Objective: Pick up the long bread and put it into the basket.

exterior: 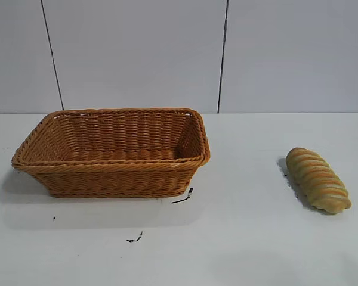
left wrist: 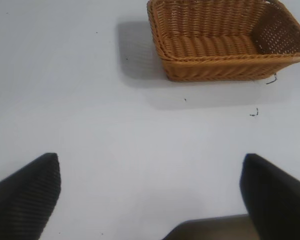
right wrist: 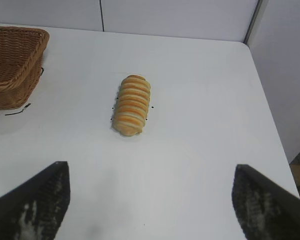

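Note:
The long bread (exterior: 318, 179) lies flat on the white table at the right, a ridged tan loaf with orange-brown stripes; the right wrist view shows the loaf (right wrist: 132, 104) too. The orange-brown wicker basket (exterior: 113, 170) stands empty at the left; its rim (left wrist: 215, 56) also shows in the left wrist view. My right gripper (right wrist: 152, 170) hangs open above bare table, well short of the bread, with nothing between its fingers. My left gripper (left wrist: 150, 162) is open over bare table, apart from the basket. Neither arm shows in the exterior view.
Small dark marks (exterior: 183, 198) lie on the table in front of the basket. The table's right edge (right wrist: 270, 115) runs well to the right of the bread, with a wall panel behind. A wide bare stretch of table separates basket and bread.

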Controlling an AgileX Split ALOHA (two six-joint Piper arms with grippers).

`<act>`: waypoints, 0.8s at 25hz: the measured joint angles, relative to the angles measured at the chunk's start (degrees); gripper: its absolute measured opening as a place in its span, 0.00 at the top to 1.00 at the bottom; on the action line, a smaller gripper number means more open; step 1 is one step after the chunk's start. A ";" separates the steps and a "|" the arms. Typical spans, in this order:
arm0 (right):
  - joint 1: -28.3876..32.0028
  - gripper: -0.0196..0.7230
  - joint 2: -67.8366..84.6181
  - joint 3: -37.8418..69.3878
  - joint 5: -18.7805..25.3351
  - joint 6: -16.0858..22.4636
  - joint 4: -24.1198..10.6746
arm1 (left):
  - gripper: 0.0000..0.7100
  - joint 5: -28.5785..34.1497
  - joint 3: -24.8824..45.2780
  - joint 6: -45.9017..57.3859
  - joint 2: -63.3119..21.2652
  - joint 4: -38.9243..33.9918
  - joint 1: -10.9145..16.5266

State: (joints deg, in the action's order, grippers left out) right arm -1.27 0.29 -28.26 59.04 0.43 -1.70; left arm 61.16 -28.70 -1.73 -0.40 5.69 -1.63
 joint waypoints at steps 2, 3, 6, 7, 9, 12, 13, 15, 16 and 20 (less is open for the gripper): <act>0.00 0.12 0.00 0.00 0.00 0.00 0.00 | 0.02 0.00 0.00 0.00 0.00 0.00 0.00; 0.00 0.12 0.00 0.00 0.00 0.00 0.00 | 0.02 0.00 0.00 0.00 0.00 0.00 0.00; 0.00 0.12 0.00 0.00 0.00 0.00 0.00 | 0.02 0.00 0.00 0.00 0.00 0.00 0.00; 0.00 0.12 0.00 0.00 0.00 0.00 0.00 | 0.02 0.00 0.00 0.00 0.00 0.00 0.00; 0.00 0.12 -0.73 0.00 0.00 0.00 0.00 | 0.02 0.00 0.00 0.00 0.00 0.00 0.00; 0.00 0.12 -5.73 -1.34 0.00 0.00 0.00 | 0.02 0.00 0.00 0.00 0.00 0.00 0.00; 0.00 0.10 -8.31 -2.19 0.00 0.00 0.00 | 0.02 0.00 0.00 0.00 0.00 0.00 0.00; 0.00 0.06 -13.82 -4.37 -0.06 0.00 0.00 | 0.02 0.00 0.00 0.00 0.00 0.00 0.00; 0.00 0.06 -17.17 -5.43 -0.10 0.00 -0.09 | 0.02 0.00 0.00 0.00 0.00 0.00 0.00; 0.00 0.05 -30.86 -10.64 -1.25 0.00 -0.12 | 0.02 0.00 0.00 0.00 0.00 0.00 0.00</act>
State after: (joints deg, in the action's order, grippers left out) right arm -1.27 -30.57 -38.90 57.78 0.43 -1.82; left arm 61.16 -28.70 -1.73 -0.40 5.69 -1.63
